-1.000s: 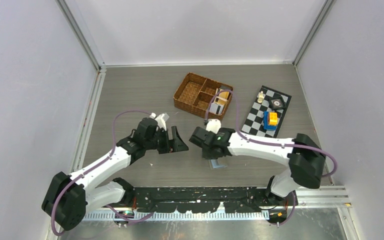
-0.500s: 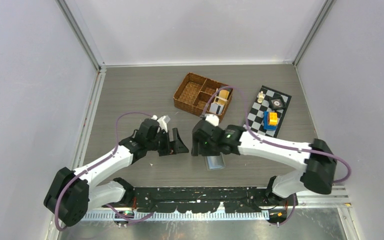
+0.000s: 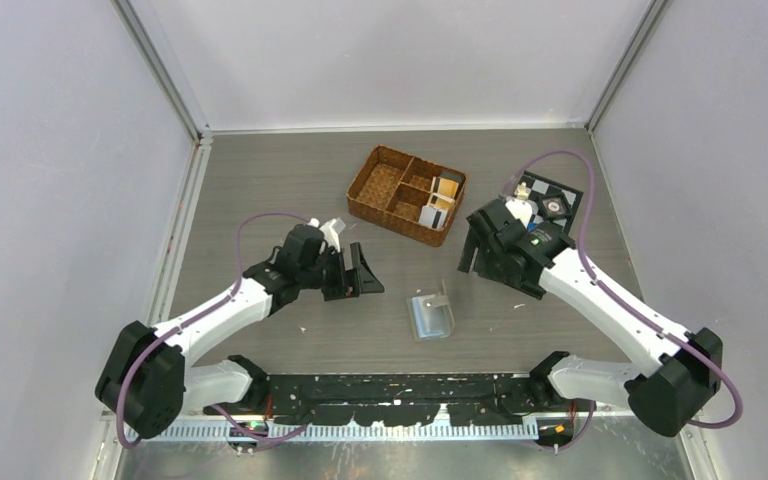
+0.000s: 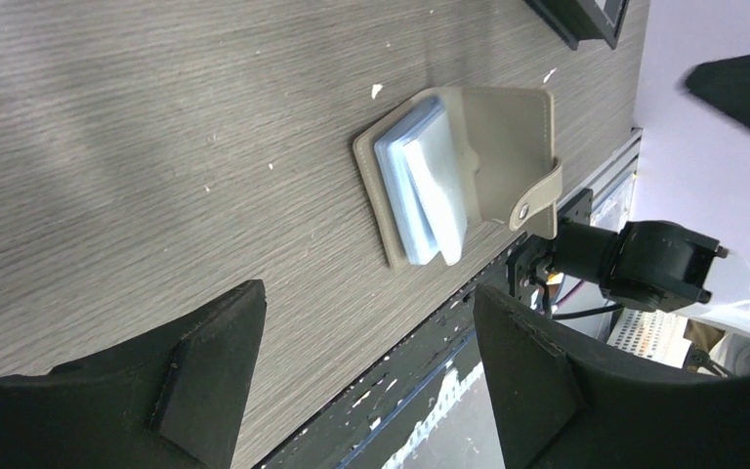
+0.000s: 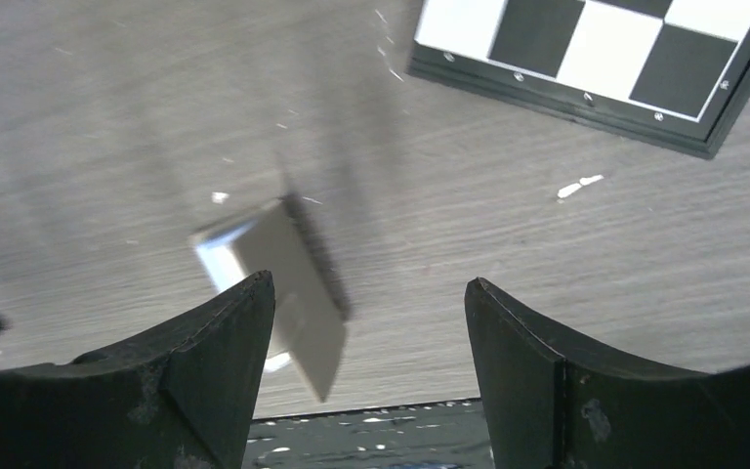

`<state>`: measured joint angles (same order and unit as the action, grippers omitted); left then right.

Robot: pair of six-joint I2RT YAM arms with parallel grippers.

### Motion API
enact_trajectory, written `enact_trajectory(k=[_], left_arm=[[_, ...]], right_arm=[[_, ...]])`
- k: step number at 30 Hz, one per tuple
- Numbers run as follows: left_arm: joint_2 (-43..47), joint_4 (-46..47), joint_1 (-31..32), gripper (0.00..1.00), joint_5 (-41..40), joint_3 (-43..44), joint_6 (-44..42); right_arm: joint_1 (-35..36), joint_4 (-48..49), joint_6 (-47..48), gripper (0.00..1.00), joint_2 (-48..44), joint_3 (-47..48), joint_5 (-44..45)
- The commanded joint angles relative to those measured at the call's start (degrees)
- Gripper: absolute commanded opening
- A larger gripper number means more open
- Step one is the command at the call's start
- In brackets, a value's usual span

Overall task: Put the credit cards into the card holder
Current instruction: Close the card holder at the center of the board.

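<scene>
Top view looked down from high above the open grey-olive folding card holder [image 3: 430,316]; both wrist views faced it nearer, all sharing it.

Right wrist view: the card holder [image 5: 283,283] ahead of the right gripper [image 5: 368,288] is just a smeared grey wedge, one corner tucked behind a finger, so can't tell how it's folded. The chessboard [image 5: 596,49] beyond the jaws gets chopped by the top edge. Left wrist: both fingers of the left gripper [image 4: 368,298] run off the bottom, and whether the blue sleeves [image 4: 415,186] ahead of the jaws hold anything, no idea. From above, the credit cards [image 3: 440,203] in the basket [image 3: 375,180] are too tiny to count, and the right arm [image 3: 600,290] covers part of the chessboard
</scene>
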<state>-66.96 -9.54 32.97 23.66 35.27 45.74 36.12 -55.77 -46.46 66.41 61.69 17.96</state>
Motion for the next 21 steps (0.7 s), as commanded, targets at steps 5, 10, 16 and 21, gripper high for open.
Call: enact_trajectory(k=[5,10,16,21], left_arm=[[-2.47,2.57,1.08,0.80,1.13,4.43,0.75],[-4.44,3.42,2.63,0.80,0.69,5.70,0.91],[-8.78,5.87,5.67,0.80,0.64,7.97,0.60],[-14.57,9.22,8.86,0.78,0.14,9.48,0.65]], right_arm=[[0.95,11.21,3.58,0.74,5.48,-8.89,-12.86],[6.45,16.70,1.41,0.75,9.11,-9.40,-14.80],[9.73,18.70,-0.29,0.75,14.92,-9.58,-14.25],[9.84,20.26,-1.39,0.75,16.39,-11.21,-14.62]])
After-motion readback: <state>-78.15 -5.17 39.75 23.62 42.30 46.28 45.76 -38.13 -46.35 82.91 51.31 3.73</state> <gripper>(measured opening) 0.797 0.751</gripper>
